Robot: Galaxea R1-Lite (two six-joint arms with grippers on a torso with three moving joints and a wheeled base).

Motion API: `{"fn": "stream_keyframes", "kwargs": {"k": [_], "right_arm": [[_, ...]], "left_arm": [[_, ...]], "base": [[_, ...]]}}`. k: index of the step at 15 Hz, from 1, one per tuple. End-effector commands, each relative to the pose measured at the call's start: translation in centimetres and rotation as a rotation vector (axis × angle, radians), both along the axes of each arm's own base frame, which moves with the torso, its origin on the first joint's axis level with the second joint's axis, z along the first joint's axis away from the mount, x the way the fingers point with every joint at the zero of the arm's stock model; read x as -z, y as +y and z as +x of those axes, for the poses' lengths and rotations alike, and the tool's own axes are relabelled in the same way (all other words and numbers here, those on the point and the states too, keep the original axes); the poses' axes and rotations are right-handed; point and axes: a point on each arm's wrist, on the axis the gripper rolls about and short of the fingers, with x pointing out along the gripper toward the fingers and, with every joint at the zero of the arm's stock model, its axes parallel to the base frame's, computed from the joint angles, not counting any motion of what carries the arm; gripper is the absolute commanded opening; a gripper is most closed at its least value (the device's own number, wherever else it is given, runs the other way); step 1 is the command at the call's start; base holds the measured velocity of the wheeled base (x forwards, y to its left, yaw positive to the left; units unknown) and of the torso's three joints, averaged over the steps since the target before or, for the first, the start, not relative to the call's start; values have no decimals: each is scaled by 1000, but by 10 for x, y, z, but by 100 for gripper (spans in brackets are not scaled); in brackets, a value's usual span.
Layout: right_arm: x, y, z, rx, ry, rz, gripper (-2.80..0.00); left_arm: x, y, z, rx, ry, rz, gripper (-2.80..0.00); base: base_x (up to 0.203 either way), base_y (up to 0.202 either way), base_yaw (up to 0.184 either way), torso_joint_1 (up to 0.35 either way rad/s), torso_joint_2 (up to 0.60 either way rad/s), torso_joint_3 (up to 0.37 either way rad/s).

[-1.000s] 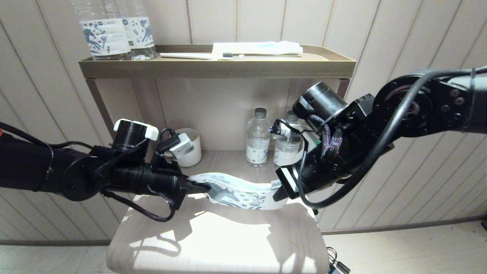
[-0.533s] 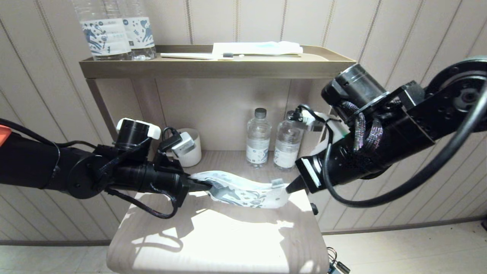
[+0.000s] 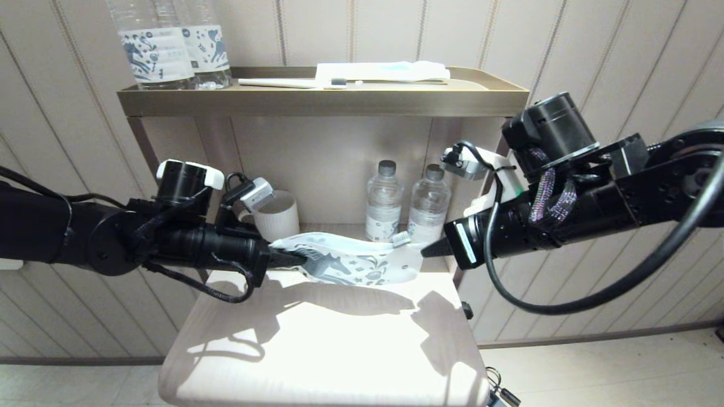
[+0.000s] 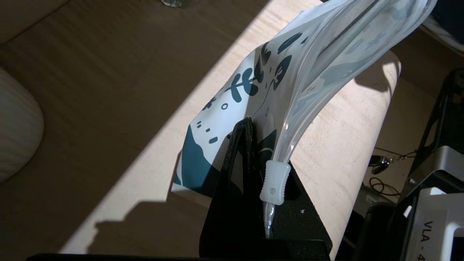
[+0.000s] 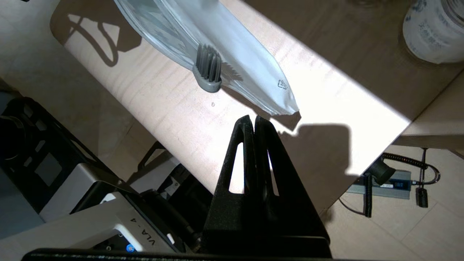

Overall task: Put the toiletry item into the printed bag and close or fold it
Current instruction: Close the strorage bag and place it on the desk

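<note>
The left gripper is pinched hard on the zip-end corner of the printed bag, its fingers pressed flat with the film between them and the white slider sitting just above the pads in the left wrist view. From that grip the bag hangs out toward three o'clock in the head view, sagging a little above the pale wooden stool top, which it does not appear to rest on.

The toothbrush lies mostly inside; its dark bristle head pokes out near the far end, at about ten o'clock from the right gripper. That gripper has its fingers pressed together on nothing, tips just short of the bag's free corner at nine o'clock from it, apart from the film.

The step in hand looks like getting the head fully in before closing. To do it well, the left grip should hold the corner steady and keep the bag level, so the brush does not slide back out; the right tips can nudge the head inward along the bag's length, lightly, since thin film buckles easily.

Behind stand two small bottles and a cup.
</note>
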Motion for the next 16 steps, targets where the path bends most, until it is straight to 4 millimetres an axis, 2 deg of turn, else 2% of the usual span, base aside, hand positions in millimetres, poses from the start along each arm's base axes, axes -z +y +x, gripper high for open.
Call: {"fn": "stream_keyframes", "kwargs": {"k": [1, 3, 5, 7, 14, 16], "right_arm": [[3, 3, 6, -3, 7, -3, -280], [-2, 3, 8, -2, -7, 9, -280], [-15, 5, 10, -7, -53, 32, -280], [-29, 15, 9, -33, -94, 60, -280], [-26, 19, 9, -34, -82, 62, -280], [-35, 19, 4, -19, -111, 76, -280]], "left_arm": [[-7, 4, -1, 3, -13, -12, -280], [-13, 7, -5, 9, -12, -23, -280], [-20, 12, -9, 25, 12, -39, -280], [-28, 19, -11, 48, 34, -66, -280], [-35, 29, -11, 100, 61, -132, -280], [-32, 30, -10, 118, 74, -149, -280]], "base": [[0, 0, 0, 0, 0, 0], [0, 0, 0, 0, 0, 0], [0, 0, 0, 0, 0, 0], [0, 0, 0, 0, 0, 0], [0, 0, 0, 0, 0, 0], [0, 0, 0, 0, 0, 0]]}}
